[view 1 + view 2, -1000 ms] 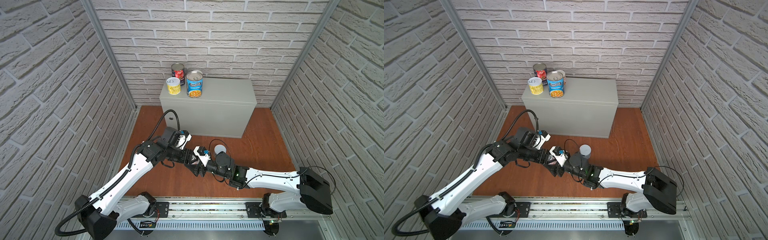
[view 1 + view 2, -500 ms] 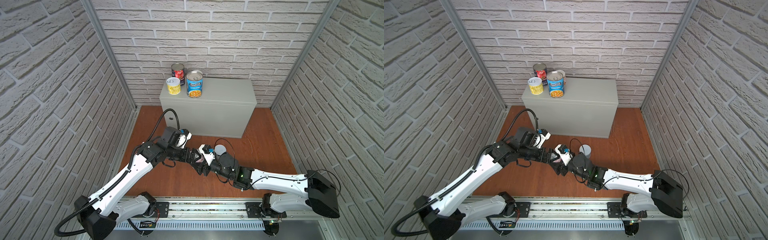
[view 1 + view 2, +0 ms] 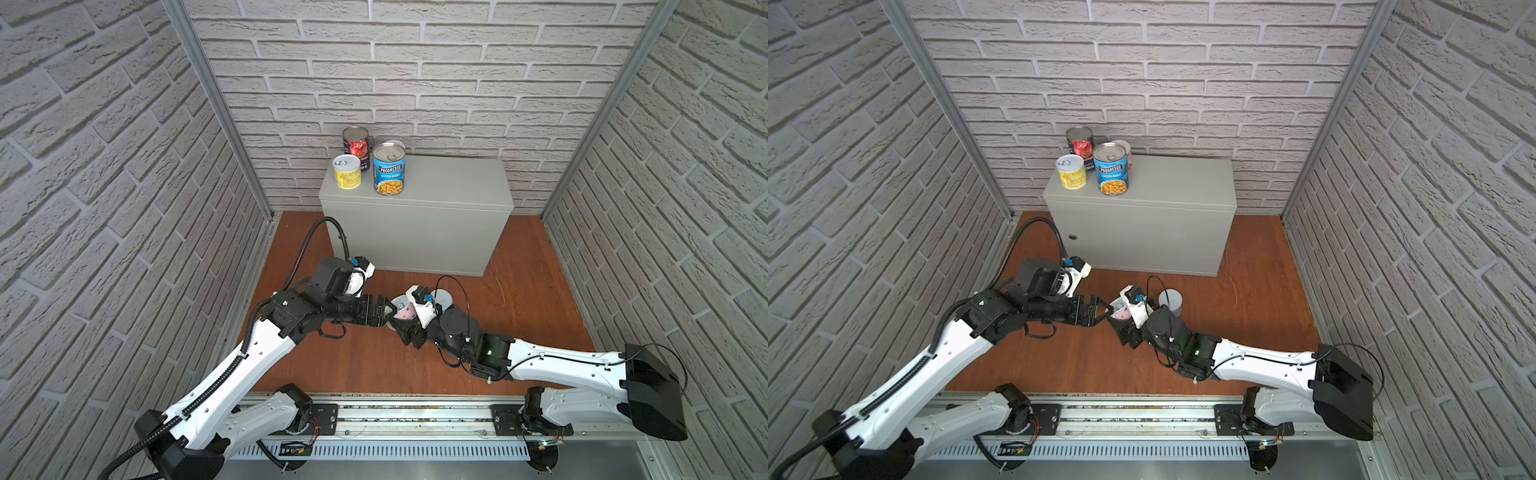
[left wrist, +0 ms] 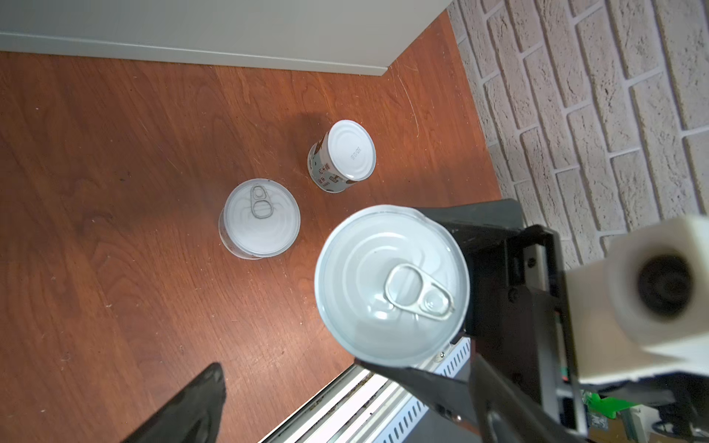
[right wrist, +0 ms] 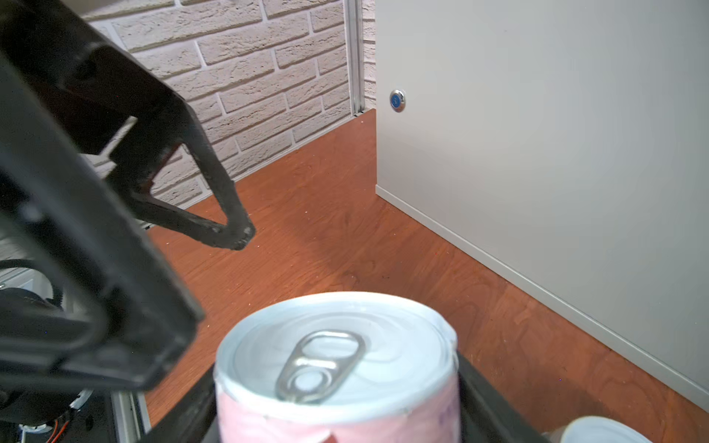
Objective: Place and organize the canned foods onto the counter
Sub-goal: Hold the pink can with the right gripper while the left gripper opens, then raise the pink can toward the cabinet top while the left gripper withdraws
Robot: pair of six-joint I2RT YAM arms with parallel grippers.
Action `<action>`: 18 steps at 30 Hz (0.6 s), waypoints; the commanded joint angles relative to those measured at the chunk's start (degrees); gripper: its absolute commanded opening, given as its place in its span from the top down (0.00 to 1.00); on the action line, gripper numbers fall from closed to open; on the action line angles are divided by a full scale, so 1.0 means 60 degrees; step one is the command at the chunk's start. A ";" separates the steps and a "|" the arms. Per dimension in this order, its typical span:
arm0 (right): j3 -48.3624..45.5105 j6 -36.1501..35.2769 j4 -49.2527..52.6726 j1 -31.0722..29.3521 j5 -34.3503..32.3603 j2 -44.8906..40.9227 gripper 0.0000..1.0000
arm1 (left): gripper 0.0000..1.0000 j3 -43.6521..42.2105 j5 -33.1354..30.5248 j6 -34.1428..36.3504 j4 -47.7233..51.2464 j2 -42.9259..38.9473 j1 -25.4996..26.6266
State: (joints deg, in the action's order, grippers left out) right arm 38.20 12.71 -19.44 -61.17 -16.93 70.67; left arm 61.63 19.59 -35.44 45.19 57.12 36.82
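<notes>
Your left tool (image 3: 391, 316): wide open, just beside the pink-labelled can (image 5: 330, 353) | your right tool (image 5: 337, 406): clamped on that can, upright over the floor (image 4: 115, 191) | pull-tab can (image 4: 261, 216), white-lidded can (image 4: 341, 155): standing on the floor | soup can (image 3: 389, 168), tomato can (image 3: 356, 145), yellow can (image 3: 347, 171): on the left end of the counter (image 3: 449, 178)

Seven cans: four on the single counter (image 3: 1175, 178) (tomato can (image 3: 1079, 146), yellow can (image 3: 1072, 173), Progresso soup can (image 3: 1111, 172) and, seemingly, a half-hidden can (image 3: 1128, 153) behind it), two on the floor (image 4: 115, 153) (pull-tab can (image 4: 261, 216), white-lidded can (image 4: 348, 153)), and one pink-labelled can (image 5: 337, 368) held up.
</notes>
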 commanded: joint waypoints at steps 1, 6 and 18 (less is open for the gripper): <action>0.0336 0.0296 -0.0577 -0.0001 -0.0707 -0.0364 0.48 | 0.02 -0.0196 -0.0509 -0.0128 -0.0225 -0.0363 -0.0021; 0.0542 0.0572 0.0011 -0.0001 -0.1378 -0.0568 0.48 | 0.02 -0.1082 -0.1525 -0.0475 -0.0960 -0.1184 -0.0028; 0.1830 0.0899 0.2394 0.0006 -0.2594 -0.1012 0.48 | 0.02 -0.3512 -0.2948 -0.0579 -0.2602 -0.2562 -0.0028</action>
State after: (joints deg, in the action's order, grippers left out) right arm 46.63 16.69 -3.99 -61.17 -28.67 67.94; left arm 42.59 5.61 -38.83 35.09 42.96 36.82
